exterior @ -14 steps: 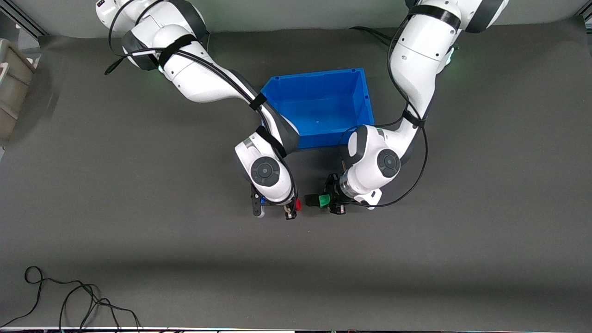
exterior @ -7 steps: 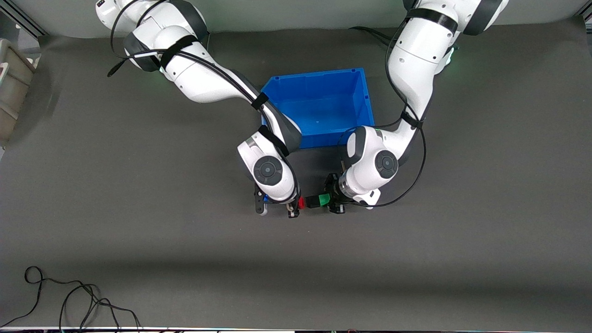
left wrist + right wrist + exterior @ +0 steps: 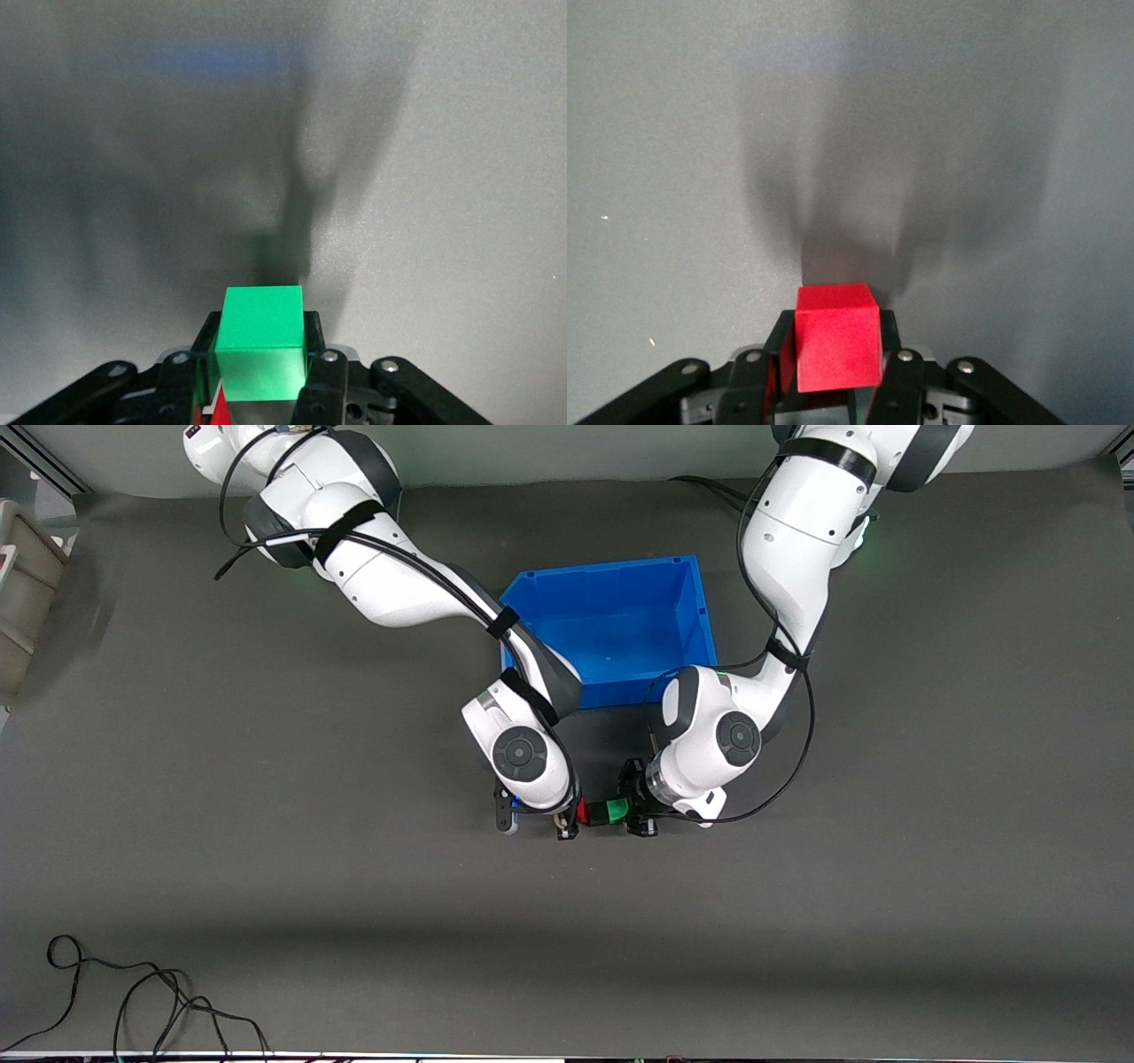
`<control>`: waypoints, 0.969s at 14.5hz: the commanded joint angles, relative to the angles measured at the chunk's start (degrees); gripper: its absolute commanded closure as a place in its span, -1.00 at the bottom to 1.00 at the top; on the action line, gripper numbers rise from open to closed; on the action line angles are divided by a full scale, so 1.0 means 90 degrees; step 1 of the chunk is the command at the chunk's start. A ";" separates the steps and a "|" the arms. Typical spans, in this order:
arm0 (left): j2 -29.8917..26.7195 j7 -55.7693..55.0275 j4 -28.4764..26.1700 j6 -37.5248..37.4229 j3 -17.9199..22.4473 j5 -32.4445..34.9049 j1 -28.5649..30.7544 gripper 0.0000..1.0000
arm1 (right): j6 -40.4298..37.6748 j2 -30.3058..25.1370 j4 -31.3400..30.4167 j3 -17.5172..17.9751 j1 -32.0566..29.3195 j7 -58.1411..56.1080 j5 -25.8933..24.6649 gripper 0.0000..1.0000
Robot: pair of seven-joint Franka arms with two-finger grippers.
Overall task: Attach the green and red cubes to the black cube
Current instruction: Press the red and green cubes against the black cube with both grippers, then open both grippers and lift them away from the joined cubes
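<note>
- No words, labels, brand names, numbers or signs can be read in any of the views.

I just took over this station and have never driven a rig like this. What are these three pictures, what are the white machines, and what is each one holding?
The white machines are two robot arms, each ending in a two-finger gripper. The wide picture is taken from a high camera that faces them, so their bases are along its top. The other two pictures come from cameras on the arms' wrists, looking past the jaws.

The left gripper is shut on the green cube, and the right gripper is shut on the red cube. In the wide picture the two cubes meet a dark block between them, apparently the black cube, all in one row over the grey mat.

The blue bin sits on the mat, farther from the front camera than the cubes. A black cable lies on the mat on the right arm's side.
</note>
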 commanded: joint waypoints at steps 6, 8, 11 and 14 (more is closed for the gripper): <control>-0.0008 -0.0071 0.0113 -0.0128 0.0133 0.0061 -0.0032 -1.00 | 0.0276 0.0187 0.0266 0.0027 -0.0032 0.0286 0.0055 0.30; -0.0183 0.0016 0.0074 -0.0487 0.0153 0.0342 0.0289 -1.00 | 0.0286 0.0197 0.0256 0.0027 -0.0032 0.0295 0.0055 0.05; -0.0525 0.0542 0.0074 -0.1395 0.0143 0.0647 0.0982 -1.00 | 0.0247 0.0158 0.0246 0.0008 -0.0042 0.0228 0.0036 -0.99; -0.0866 0.1556 0.0064 -0.2449 0.0153 0.0695 0.1792 -1.00 | 0.0072 -0.0347 0.0218 -0.0187 -0.0061 0.0198 -0.0062 -0.99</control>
